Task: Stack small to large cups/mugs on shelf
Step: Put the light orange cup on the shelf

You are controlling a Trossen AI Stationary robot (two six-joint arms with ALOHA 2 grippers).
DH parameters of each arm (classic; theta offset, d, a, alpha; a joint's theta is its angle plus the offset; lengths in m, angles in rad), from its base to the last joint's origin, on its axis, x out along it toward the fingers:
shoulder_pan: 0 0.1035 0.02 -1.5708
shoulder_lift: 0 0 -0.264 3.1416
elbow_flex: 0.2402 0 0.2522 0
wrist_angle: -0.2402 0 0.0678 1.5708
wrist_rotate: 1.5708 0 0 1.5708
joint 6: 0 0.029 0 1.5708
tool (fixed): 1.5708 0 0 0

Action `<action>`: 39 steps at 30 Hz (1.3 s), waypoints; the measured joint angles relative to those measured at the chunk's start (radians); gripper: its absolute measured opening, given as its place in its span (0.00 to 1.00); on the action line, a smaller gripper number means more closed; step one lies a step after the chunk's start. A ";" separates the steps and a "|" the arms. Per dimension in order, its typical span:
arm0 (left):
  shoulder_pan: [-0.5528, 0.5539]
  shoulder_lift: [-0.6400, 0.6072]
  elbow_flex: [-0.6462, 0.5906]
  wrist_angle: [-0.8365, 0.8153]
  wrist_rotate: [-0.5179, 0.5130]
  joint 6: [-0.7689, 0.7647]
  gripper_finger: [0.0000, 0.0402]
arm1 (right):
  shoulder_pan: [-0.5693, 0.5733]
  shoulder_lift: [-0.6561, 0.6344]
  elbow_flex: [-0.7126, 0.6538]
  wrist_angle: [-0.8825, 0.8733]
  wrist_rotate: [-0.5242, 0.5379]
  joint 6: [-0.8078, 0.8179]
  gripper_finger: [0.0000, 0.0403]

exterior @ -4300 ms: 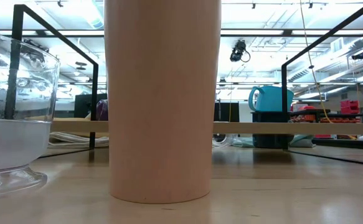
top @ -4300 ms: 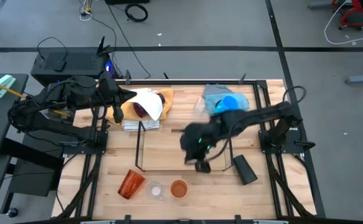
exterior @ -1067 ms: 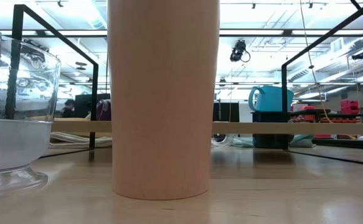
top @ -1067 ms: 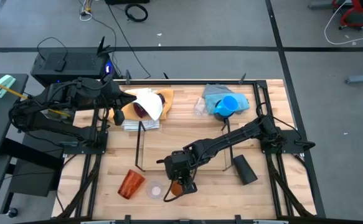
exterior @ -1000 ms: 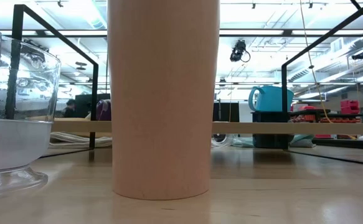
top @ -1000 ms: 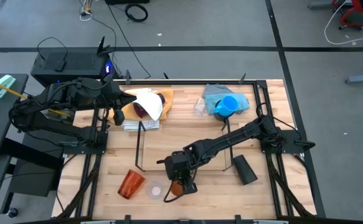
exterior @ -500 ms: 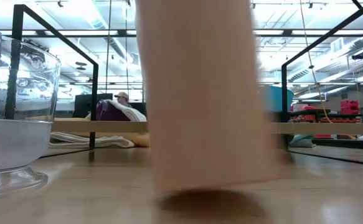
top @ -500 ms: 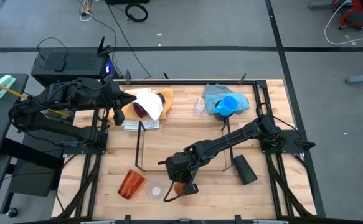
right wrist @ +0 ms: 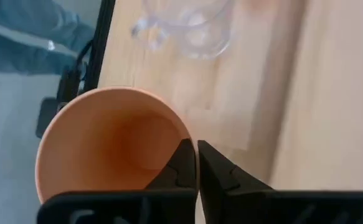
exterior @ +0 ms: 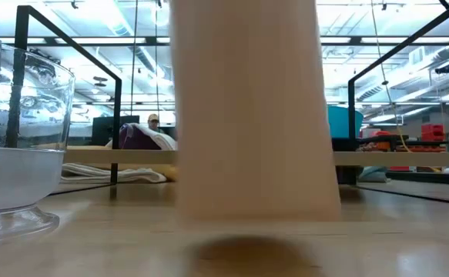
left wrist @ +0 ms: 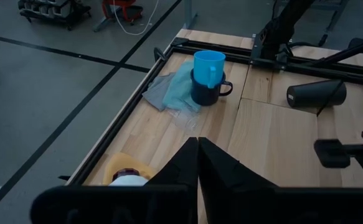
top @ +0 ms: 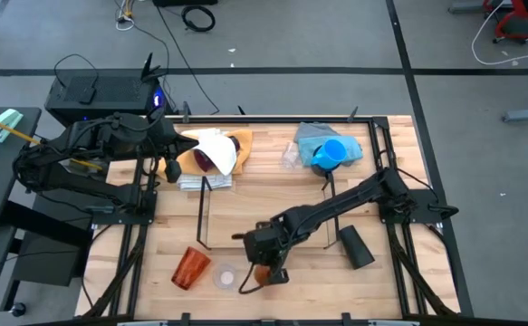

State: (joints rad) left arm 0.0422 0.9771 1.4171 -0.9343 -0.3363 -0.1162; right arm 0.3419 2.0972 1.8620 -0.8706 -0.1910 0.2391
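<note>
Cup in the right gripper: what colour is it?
Orange; the small orange cup shows best in the right wrist view, pinched at its rim.

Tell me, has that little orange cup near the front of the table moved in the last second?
Yes. The small orange cup, pinched by the right gripper, has lifted off the tabletop and shifted rightward against the clear cup in the low view.

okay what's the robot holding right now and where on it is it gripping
The right tool holds the small orange cup by its rim, one finger inside and one outside; the low view shows it clear of the table. The left tool holds nothing.
</note>
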 joint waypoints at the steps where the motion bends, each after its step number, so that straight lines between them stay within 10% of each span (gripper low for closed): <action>1: 0.000 0.000 0.000 0.000 0.000 0.000 0.04 | -0.002 -0.010 0.017 -0.029 0.016 -0.001 0.01; 10: 0.000 0.000 0.000 -0.013 0.000 0.000 0.06 | -0.006 -0.103 0.130 -0.264 0.085 0.002 0.00; 25: 0.000 0.000 0.000 -0.025 0.000 -0.003 0.06 | -0.145 -0.273 0.122 -0.624 0.505 0.399 0.00; 39: 0.000 -0.001 0.000 -0.072 0.000 -0.006 0.05 | -0.240 -0.363 -0.238 -0.531 0.493 0.644 0.00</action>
State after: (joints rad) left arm 0.0422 0.9764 1.4174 -1.0064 -0.3359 -0.1218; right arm 0.1020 1.7346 1.6243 -1.4019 0.3019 0.8827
